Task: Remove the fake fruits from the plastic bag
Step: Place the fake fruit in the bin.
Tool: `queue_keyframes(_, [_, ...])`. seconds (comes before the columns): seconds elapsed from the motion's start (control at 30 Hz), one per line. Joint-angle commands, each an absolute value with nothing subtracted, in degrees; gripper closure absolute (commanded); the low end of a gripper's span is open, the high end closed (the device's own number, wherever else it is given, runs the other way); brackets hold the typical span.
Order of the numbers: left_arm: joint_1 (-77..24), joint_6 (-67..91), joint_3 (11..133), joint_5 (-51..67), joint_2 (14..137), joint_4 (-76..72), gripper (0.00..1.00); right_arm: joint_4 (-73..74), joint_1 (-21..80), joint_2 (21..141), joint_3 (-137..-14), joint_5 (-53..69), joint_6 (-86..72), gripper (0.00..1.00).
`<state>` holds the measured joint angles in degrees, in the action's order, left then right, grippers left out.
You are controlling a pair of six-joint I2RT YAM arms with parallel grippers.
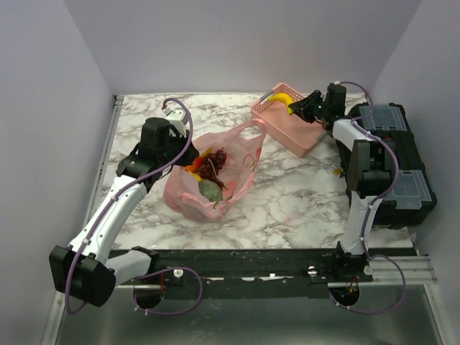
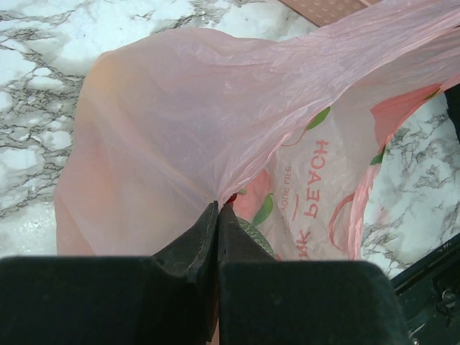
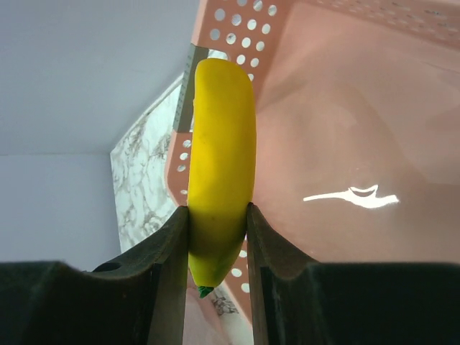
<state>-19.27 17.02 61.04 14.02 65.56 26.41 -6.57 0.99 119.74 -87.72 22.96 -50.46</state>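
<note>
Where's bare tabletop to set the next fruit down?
Bare marble lies between the plastic bag, the toolbox and the near edge, and along the far edge left of the pink basket. Crowded: the basket corner, where the right gripper holds the banana.

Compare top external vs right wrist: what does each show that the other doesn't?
Top external only: the grape bunch and green melon inside the plastic bag, the left arm reaching to it, and a black toolbox.
Right wrist only: a close-up of the grip, with the right tool shut on the banana just above its green tip, one pad on each side.
Both: banana, right tool, pink basket, plastic bag, marble table.
</note>
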Motion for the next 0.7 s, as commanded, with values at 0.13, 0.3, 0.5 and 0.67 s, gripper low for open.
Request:
queue_keyframes(0.13, [-19.69,17.15,61.68,15.21,64.23,26.43,1.0,1.81,0.51,126.69,-94.53,18.34,-45.61,0.91])
queue_keyframes(0.3, [-19.69,17.23,61.63,15.42,64.25,26.38,1.0,2.5,0.48,126.96,-94.17,16.32,-43.22,0.85])
queue_keyframes(0.5, [-19.68,17.23,61.55,15.3,64.25,26.39,1.0,3.54,0.51,124.61,-92.27,15.64,-41.08,0.85])
queue_keyframes(0.67, [-19.68,17.29,61.56,15.53,64.4,26.36,1.0,-2.23,0.44,118.75,-85.79,17.99,-41.99,0.86])
